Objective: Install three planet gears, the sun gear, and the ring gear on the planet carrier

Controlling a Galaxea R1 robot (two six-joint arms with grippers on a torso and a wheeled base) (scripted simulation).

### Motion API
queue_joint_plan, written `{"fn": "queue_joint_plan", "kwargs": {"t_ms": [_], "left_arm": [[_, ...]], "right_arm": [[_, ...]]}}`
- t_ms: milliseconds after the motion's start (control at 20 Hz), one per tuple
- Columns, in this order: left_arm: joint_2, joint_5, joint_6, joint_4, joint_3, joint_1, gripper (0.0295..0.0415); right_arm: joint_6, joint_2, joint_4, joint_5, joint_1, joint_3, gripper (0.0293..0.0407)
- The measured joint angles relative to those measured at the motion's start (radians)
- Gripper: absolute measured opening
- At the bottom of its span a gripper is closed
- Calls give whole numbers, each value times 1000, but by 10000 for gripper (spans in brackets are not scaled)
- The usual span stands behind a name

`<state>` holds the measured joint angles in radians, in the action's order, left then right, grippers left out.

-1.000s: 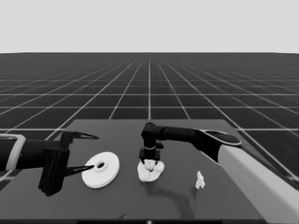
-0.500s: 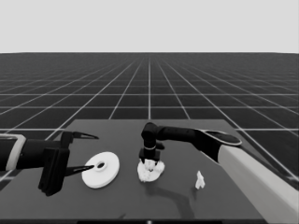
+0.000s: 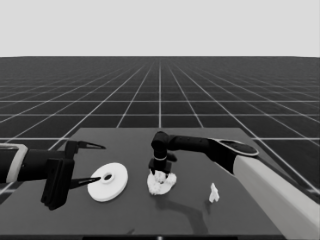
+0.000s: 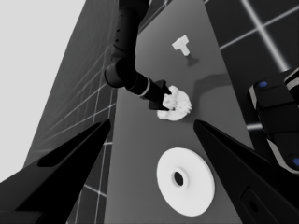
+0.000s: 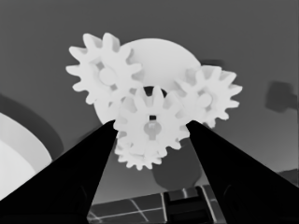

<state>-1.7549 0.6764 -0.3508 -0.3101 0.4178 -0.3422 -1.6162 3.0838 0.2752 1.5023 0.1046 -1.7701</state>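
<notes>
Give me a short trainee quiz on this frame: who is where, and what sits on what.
1. True or false: the left hand holds the larger round part.
2. Which hand is at the smaller round part? A: left. B: right.
3. How many toothed gears show in the right wrist view?

Key: 1 false, it only waits beside it, open. 2 B, the right hand. 3 four.
</notes>
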Motion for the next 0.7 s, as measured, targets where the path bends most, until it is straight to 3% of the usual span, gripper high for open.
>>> {"fn": "queue_joint_plan", "kwargs": {"t_ms": [700], "left_arm": [[0,0,0,0,0,0,385]], "right_arm": [[-147,0,0,0,0,0,309]]}}
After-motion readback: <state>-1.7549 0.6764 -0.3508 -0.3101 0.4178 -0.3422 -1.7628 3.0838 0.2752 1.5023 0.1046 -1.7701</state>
